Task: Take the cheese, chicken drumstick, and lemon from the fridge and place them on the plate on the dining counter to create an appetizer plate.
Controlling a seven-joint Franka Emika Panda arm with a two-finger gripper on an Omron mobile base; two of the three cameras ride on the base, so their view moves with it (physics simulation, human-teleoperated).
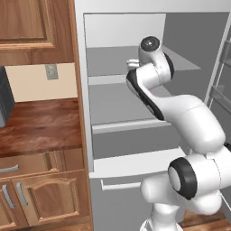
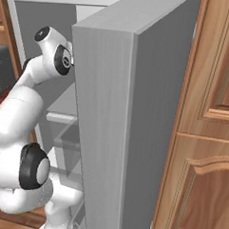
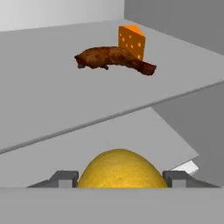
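Note:
The lemon (image 3: 121, 169), yellow and round, sits between my fingertips (image 3: 65, 178) in the hand view, and my gripper (image 3: 121, 177) is shut on it with both pads against its sides. Farther back on a grey shelf (image 3: 52, 100) lies the reddish-brown chicken drumstick (image 3: 114, 58). The orange cheese (image 3: 132, 40) stands just behind its thin end. In the left base view my arm reaches into the open fridge (image 1: 85, 90) at upper-shelf height. The plate and the dining counter are out of view.
The fridge door (image 2: 115, 135) stands open close on the arm's right. A wooden counter with drawers (image 1: 40, 122) and an upper cupboard (image 1: 31, 27) flank the fridge on the left. Tall wooden cupboards (image 2: 205, 140) are at the right. A lower shelf (image 3: 144, 135) lies under the lemon.

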